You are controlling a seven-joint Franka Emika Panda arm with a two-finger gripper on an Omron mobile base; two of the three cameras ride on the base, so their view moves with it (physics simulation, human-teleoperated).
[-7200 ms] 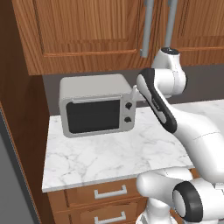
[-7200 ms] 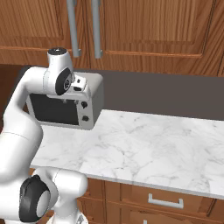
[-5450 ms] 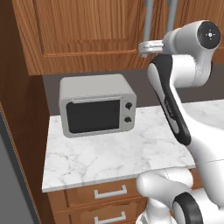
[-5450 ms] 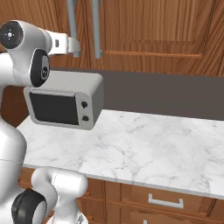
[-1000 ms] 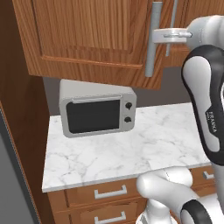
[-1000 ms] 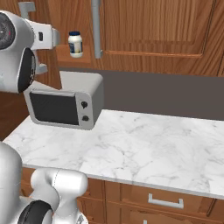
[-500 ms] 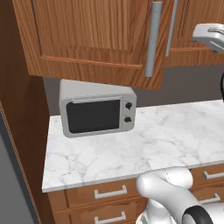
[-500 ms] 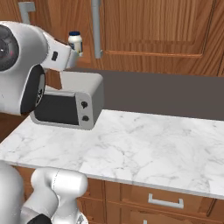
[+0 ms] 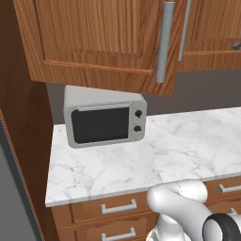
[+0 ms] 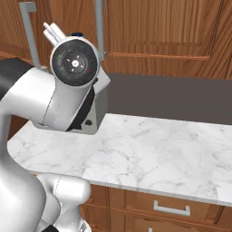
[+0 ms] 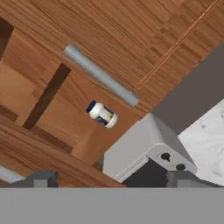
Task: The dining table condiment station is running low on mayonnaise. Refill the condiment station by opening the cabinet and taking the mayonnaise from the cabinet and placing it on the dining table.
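The mayonnaise (image 11: pixel 101 114), a small whitish jar with a dark lid, stands inside the open cabinet (image 9: pixel 94 42), ahead of my gripper (image 11: pixel 111 178) and well apart from it. The hand view is rolled, so the jar looks tipped. My gripper is open, and its two dark fingertips (image 11: pixel 41 178) have nothing between them. The cabinet's left door juts out towards the base, with its grey bar handle (image 9: pixel 164 42) at its edge. In the right base view my arm's big joint (image 10: pixel 74 61) covers the jar's place. The dining table is out of view.
A grey microwave (image 9: pixel 103 123) sits on the marble counter (image 9: pixel 179 141) right under the open door, and its top corner (image 11: pixel 148 148) lies close below the jar. Wooden drawers (image 9: pixel 117 207) run under the counter. A dark wooden side wall (image 9: pixel 19 141) closes the left.
The left cabinet door has swung open and the jar came into sight. Over the last second my arm drew back to the right and now covers the jar in the right base view.
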